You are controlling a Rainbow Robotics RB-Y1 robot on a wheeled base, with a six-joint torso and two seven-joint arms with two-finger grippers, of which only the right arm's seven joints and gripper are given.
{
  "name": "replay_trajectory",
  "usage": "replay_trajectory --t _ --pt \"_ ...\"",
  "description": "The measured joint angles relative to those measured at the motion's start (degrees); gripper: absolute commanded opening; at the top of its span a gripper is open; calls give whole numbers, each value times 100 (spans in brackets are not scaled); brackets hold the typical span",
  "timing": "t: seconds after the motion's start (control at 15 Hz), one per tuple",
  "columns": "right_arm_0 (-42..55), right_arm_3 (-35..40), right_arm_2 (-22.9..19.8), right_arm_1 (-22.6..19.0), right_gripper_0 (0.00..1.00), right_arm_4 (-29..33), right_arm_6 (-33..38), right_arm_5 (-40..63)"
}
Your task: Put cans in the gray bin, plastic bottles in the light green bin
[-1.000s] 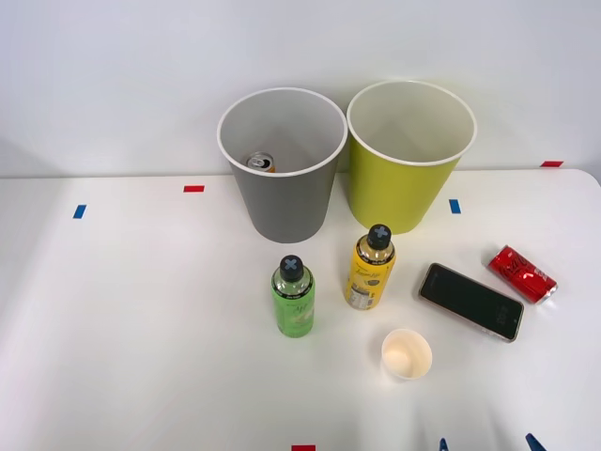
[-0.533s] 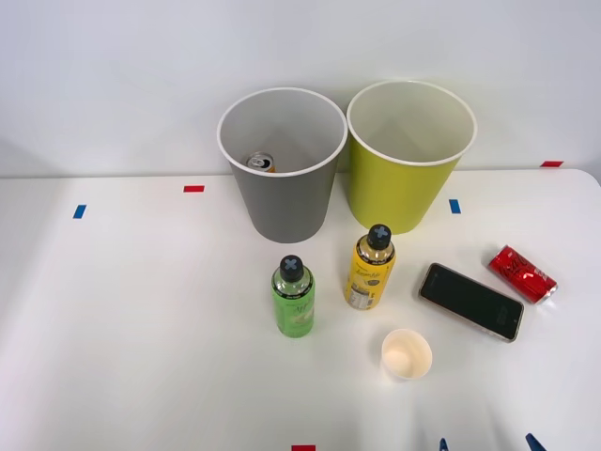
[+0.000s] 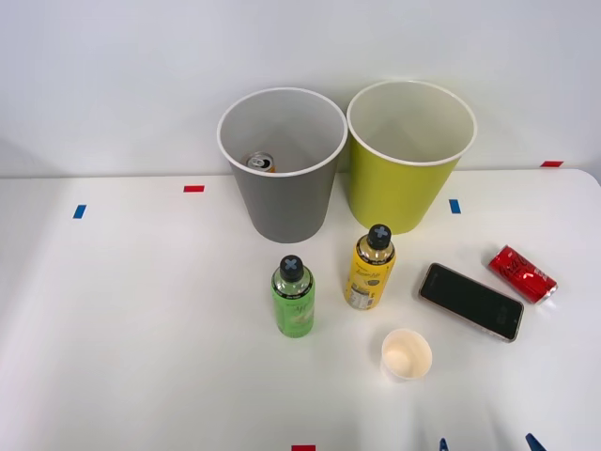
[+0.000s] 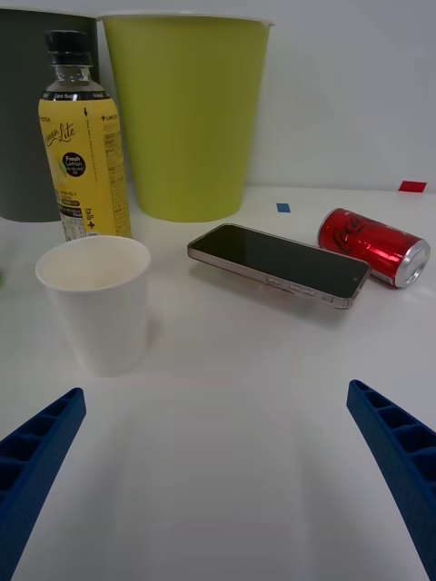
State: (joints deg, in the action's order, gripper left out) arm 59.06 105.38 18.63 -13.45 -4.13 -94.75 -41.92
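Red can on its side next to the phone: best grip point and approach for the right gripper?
Grip the red can mid-body, across its round wall, coming down from above. It lies on its side, so the fingers should straddle the long axis, not the ends. The phone lies apart on its left, so both flanks look free. The right gripper is open.

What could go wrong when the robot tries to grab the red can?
The red can lies on its side, so it might roll away when touched. The phone lies close beside it and the paper cup stands near the open gripper, so either could get bumped. The yellow bottle and green bottle stand upright in front of the bins, so a low carry might topple them.
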Motion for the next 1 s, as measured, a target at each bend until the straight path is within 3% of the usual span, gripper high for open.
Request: replay_trajectory --t 1.0 --pt "0 0 0 0 100 0 0 0"
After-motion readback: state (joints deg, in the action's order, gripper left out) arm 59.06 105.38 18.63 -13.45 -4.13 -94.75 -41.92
